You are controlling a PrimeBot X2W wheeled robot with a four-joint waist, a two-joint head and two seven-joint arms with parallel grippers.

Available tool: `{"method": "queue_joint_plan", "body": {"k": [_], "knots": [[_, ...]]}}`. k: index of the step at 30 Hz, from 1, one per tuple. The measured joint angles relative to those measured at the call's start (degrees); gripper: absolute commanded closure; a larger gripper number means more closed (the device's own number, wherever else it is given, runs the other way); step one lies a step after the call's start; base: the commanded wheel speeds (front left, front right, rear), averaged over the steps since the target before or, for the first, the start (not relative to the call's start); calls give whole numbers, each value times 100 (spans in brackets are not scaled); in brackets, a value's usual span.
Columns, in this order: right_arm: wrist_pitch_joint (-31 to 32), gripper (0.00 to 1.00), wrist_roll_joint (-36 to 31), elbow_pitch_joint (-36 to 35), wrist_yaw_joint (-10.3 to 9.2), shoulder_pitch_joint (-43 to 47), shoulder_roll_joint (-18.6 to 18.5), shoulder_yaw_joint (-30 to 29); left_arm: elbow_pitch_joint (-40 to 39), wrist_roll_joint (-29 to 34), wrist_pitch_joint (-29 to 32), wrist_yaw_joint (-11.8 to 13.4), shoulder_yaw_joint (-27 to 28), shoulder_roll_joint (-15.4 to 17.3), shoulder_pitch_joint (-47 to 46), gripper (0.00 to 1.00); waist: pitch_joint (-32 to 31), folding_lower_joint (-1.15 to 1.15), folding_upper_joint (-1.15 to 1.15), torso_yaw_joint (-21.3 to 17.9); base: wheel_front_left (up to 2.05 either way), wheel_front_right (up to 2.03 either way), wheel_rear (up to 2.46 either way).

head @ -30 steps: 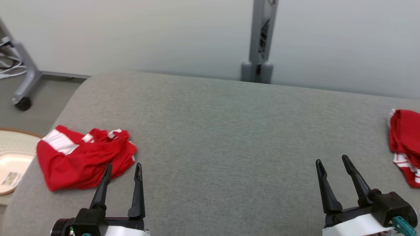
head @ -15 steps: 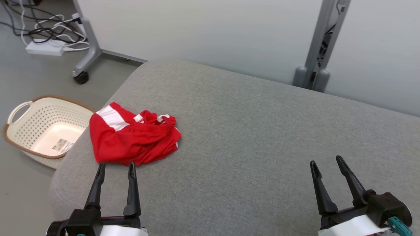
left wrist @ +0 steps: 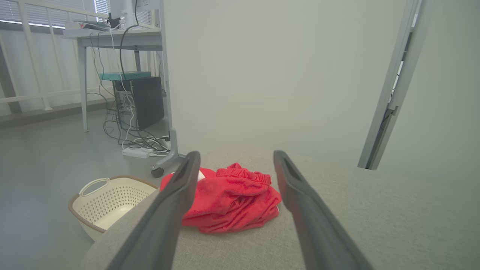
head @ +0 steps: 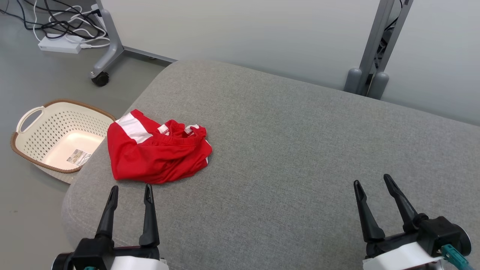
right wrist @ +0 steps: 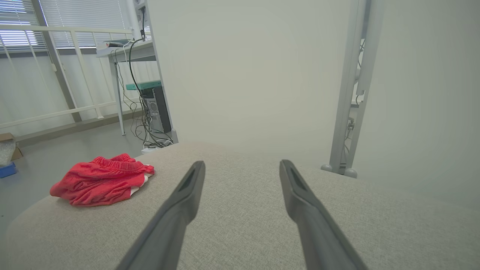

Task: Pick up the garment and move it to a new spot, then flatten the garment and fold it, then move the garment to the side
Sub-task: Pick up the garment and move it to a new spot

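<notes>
A crumpled red garment (head: 157,152) with white bands lies near the left end of the grey padded table (head: 300,157). It also shows ahead in the left wrist view as a red heap (left wrist: 232,202) and at the left of the right wrist view (right wrist: 101,183). My left gripper (head: 129,189) hovers open just short of the garment's near edge, nothing between its fingers. My right gripper (head: 371,182) stands open and empty over bare table far to the right.
A cream laundry basket (head: 26,127) with a brown rim sits on the floor off the table's left end. A wheeled stand leg (head: 107,56) and cables lie beyond it. A grey post (head: 375,48) and a pale wall back the table.
The head camera has turned left, bringing the basket into view and taking the second red cloth at the right out of it. Both grippers stay open.
</notes>
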Motion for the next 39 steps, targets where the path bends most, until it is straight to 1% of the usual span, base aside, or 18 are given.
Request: {"method": "queue_joint_plan", "body": {"k": [6, 10, 13, 17, 20, 24, 29, 30, 31, 32, 36, 39], "knots": [[0, 0, -152, -13, 0, -188, -2, -37, 166, -88, 0, 0, 138, 0, -377, 0, 252, 0, 0, -79, 0, 0, 0], [0, 0, -207, -22, 0, -322, -81, -70, 412, -162, 0, -25, 328, 0, -754, 0, 470, 0, 0, -155, 0, 0, 0], [0, 0, -260, -58, 0, -514, -210, -85, 866, -261, 0, -148, 532, 2, -1226, 0, 746, 0, 0, -238, 0, 0, 0], [0, 0, -326, -76, 0, -691, -413, -83, 1597, -443, -8, -382, 558, -2, -1904, 0, 1095, 0, 0, -295, 0, 0, 0], [0, 0, -372, -68, 0, -853, -531, -55, 2213, -435, -8, -454, 664, 15, -2486, 0, 1364, 0, 0, -331, 0, 0, 0], [0, 0, -399, -58, 0, -1070, -628, 12, 3069, -472, -7, -516, 784, 115, -3266, 0, 1684, 0, 0, -394, 0, 0, 0], [0, 0, -410, 36, 0, -1272, -680, 64, 4019, -688, 490, -571, 894, 270, -4022, 0, 1948, 0, 0, -523, 0, 0, 0], [0, 0, -410, 36, 0, -1272, -680, 64, 4019, -688, 490, -571, 894, 270, -4022, 0, 1948, 0, 0, -523, 0, 0, 0], [0, 0, -411, 56, 0, -1327, -691, 68, 4309, -720, 761, -534, 912, 348, -4273, 0, 2020, 0, 0, -571, 0, 0, 0], [0, 0, -411, 56, 0, -1327, -691, 68, 4309, -720, 761, -534, 912, 348, -4273, 0, 2020, 0, 0, -571, 0, 0, 0], [0, 0, -434, 82, 0, -1399, -709, 55, 4852, -788, 1435, -502, 880, 448, -4656, 0, 2152, 0, 0, -632, 0, 0, 0], [0, 0, -442, 103, 0, -1434, -705, 66, 5212, -858, 1906, -536, 872, 557, -4908, 0, 2231, 0, 0, -670, 0, 0, 0]]}}
